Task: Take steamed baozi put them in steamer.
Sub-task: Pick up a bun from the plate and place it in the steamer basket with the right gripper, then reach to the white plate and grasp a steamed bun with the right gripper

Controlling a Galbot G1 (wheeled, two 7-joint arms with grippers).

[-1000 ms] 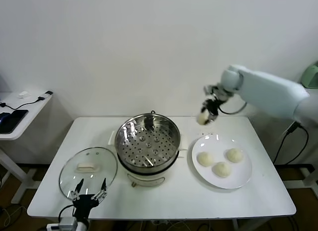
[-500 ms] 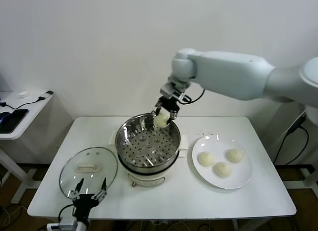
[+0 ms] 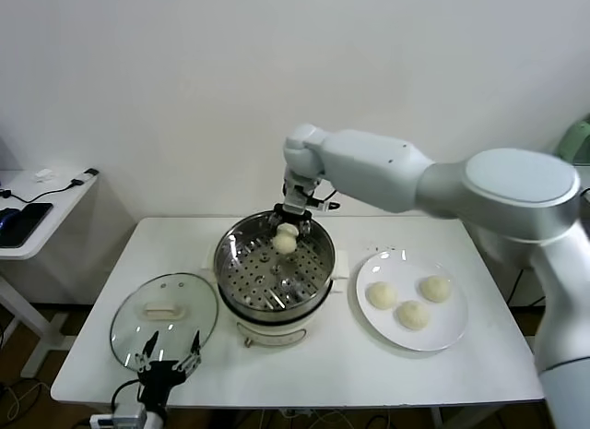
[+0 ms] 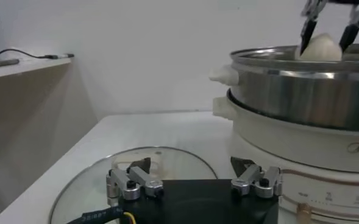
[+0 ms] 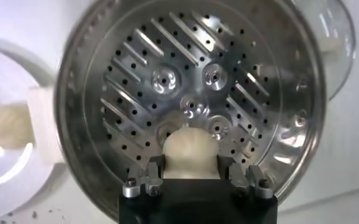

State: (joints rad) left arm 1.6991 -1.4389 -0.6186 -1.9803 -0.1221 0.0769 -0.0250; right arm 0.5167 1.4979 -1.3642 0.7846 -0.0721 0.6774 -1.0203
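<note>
My right gripper [image 3: 287, 233] hangs over the back of the steamer [image 3: 274, 268], shut on one pale steamed baozi [image 3: 286, 242]. In the right wrist view the bun [image 5: 190, 149] sits between the two fingers above the perforated tray [image 5: 185, 91]. Three more baozi [image 3: 411, 300] lie on a white plate [image 3: 454, 329] to the right of the pot. The left gripper [image 3: 167, 360] is parked low at the table's front left edge, open and holding nothing; in the left wrist view it [image 4: 191, 176] rests above the glass lid [image 4: 94, 189], with the steamer [image 4: 301, 97] beyond.
A round glass lid [image 3: 163, 316] lies flat on the table left of the steamer. A side table [image 3: 37, 208] with a phone and cable stands at the far left. The white wall is close behind the table.
The right arm swung left from above the plate to over the steamer, carrying the baozi, and has come lower over the pot. The left arm has not moved.
</note>
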